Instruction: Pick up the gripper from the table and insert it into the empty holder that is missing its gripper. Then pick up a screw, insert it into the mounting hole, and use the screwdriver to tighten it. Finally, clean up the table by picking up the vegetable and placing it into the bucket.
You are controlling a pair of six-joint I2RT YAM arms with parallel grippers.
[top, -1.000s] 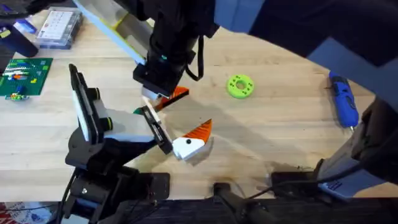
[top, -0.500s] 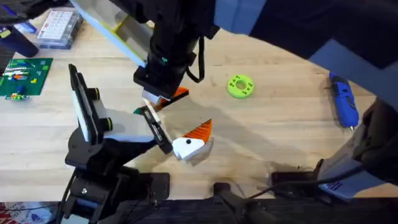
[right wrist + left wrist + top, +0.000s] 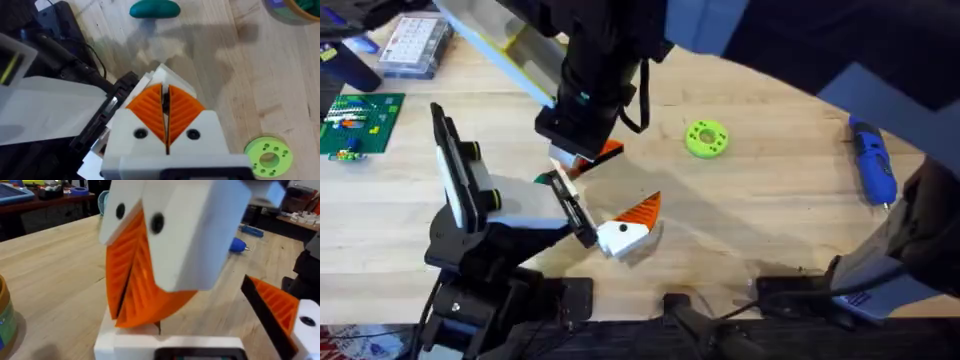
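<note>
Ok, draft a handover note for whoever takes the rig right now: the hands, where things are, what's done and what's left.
Right hand: shut, pads together, low over the holder by its black rail bracket.
Left hand: open or shut, cannot tell.
The holder carries one orange finger. Whether the gripper is seated cannot be told.
Screwdriver lies on the table, far right. Vegetable is on the table too.
Left to do: confirm the insert, place and tighten the screw, put the vegetable in the bucket.
</note>
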